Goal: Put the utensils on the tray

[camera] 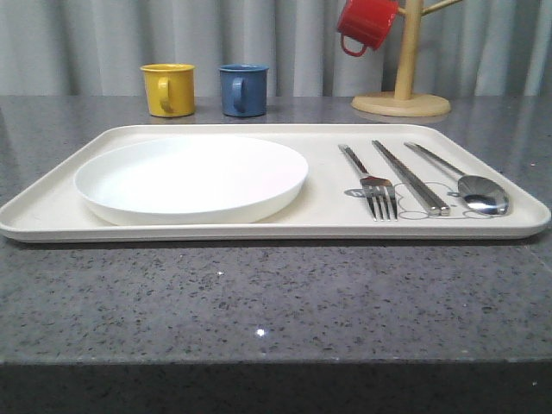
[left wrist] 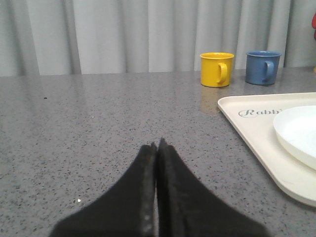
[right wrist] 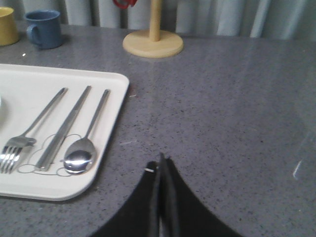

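In your front view the tray (camera: 52, 207) sits on the grey table (camera: 259, 302) with a white plate (camera: 191, 178) on its left half; on its right half lie the fork (camera: 373, 186), chopsticks (camera: 410, 177) and spoon (camera: 466, 183), side by side, handles pointing away. Yellow (camera: 168, 89) and blue (camera: 242, 90) mugs stand behind the tray, and a red mug (camera: 366, 24) hangs on the wooden stand (camera: 402, 86). In your left wrist view the left gripper (left wrist: 157, 144) is pressed closed on nothing, above bare table beside the tray. In your right wrist view the right gripper (right wrist: 161, 159) is likewise closed and empty, over the table just beside the tray's spoon end.
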Robot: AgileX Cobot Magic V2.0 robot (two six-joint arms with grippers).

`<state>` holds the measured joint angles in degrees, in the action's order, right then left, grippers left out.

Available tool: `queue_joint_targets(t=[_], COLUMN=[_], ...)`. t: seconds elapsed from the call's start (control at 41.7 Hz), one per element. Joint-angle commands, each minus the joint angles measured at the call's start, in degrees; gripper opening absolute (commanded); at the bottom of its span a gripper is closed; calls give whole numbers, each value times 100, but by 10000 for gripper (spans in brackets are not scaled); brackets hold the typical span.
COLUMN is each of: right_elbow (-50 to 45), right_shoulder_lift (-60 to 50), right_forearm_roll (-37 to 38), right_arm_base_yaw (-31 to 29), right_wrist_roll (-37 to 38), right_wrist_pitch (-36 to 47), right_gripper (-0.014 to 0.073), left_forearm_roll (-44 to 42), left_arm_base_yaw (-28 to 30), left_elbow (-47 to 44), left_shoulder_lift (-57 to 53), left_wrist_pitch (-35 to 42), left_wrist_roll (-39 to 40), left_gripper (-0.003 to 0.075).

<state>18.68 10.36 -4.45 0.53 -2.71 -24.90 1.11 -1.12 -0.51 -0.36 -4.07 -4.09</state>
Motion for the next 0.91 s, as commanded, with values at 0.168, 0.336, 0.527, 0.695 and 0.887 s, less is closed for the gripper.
queue_joint_targets(t=[0.168, 0.336, 0.527, 0.695, 0.887], right_elbow=[-1697, -2015, -2015, -2015, -2015], right_shoulder_lift=[-1123, -1194, -1189, -1189, -1189], right_forearm_roll=[46, 46, 46, 41, 342], right_arm_base_yaw=[-97, -183, -242, -242, -242], right_wrist_roll=[-51, -51, -51, -51, 610], right_wrist_pitch=[2249, 2606, 2550, 2580, 2869], right_gripper=[-69, -69, -69, -69, -69], left_forearm_roll=[60, 60, 60, 60, 60], left_arm_base_yaw=[20, 20, 20, 20, 20], left_elbow=[12, 12, 12, 12, 12], left_shoulder_lift=[-140, -140, -140, -140, -140], left_wrist_pitch=[526, 526, 526, 526, 526], left_wrist_roll=[-12, -12, -12, -12, -12], left_gripper=[-18, -18, -18, -18, -18])
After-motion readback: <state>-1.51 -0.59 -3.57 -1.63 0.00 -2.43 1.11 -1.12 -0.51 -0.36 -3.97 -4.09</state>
